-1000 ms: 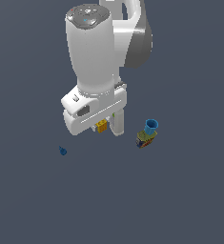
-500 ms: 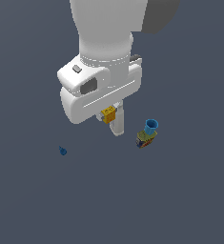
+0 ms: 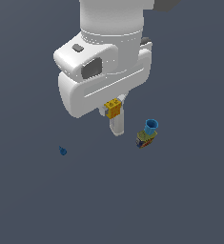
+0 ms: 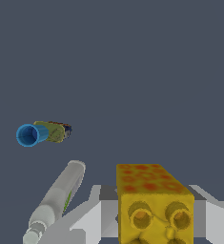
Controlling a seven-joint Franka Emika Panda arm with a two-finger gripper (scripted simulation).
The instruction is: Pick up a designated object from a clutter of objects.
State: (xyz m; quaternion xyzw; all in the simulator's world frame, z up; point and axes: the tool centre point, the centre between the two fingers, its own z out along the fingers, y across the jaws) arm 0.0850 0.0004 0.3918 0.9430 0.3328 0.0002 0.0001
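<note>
Arm higher than before, claw (image 3: pixel 114 110) clamped around yellow brick (image 4: pixel 151 202).

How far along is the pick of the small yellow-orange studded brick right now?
Done: the small yellow-orange studded brick sits between the tool's fingers, up under the white arm and apparently above the floor. In hand: carrying it; the white bottle, blue cup, colourful box and tiny blue piece lie apart from it. Left: probably only holding it clear, though the exact contact is hard to see.
</note>
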